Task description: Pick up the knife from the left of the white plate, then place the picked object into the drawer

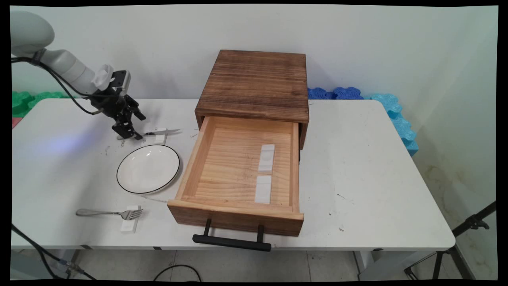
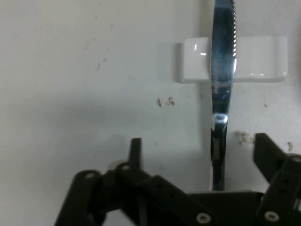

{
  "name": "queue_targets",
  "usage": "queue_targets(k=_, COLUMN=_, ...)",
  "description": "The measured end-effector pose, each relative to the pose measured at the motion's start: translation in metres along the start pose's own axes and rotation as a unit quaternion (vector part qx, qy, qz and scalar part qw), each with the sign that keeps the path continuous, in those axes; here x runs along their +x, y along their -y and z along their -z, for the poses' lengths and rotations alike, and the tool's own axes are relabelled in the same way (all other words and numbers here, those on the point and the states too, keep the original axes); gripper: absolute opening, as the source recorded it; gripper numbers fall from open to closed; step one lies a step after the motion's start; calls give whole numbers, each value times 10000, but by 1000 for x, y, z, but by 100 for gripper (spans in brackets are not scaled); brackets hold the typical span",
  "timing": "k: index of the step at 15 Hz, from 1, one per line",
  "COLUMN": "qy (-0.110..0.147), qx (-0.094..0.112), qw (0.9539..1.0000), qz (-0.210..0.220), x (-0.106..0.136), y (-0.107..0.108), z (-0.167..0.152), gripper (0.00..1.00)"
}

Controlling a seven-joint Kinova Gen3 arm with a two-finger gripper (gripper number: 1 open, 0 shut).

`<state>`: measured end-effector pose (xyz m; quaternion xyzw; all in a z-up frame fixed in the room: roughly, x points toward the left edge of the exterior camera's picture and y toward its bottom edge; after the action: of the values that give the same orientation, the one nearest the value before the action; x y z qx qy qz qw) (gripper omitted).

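While spread wide, the jaws straddle a knife handle w/o touching it. Knife lies across a white rest on worktop, near plate.

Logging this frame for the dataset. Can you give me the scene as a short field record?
pincer: open, low over the table, fingers either side of the knife's handle, not closed on it
knife: lies across a small white rest, beyond the plate
plate: white, dark rim, empty
fork: tines on a white rest, near edge
drawer: pulled open, two white rests inside
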<state>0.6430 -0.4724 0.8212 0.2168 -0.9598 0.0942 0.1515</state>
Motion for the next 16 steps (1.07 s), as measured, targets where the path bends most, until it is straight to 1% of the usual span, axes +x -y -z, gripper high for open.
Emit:
queue_targets(k=1, qy=-1, qx=-6, qw=10000, qz=-10, x=0, y=0, z=-1, gripper=0)
queue_targets(k=9, qy=-9, qx=-83, qw=9999, qz=-99, x=-1, y=-5, z=-8, gripper=0)
queue_targets(k=16, qy=4, qx=-103, qw=9998, qz=-167, x=-3, y=-9, z=-2, gripper=0)
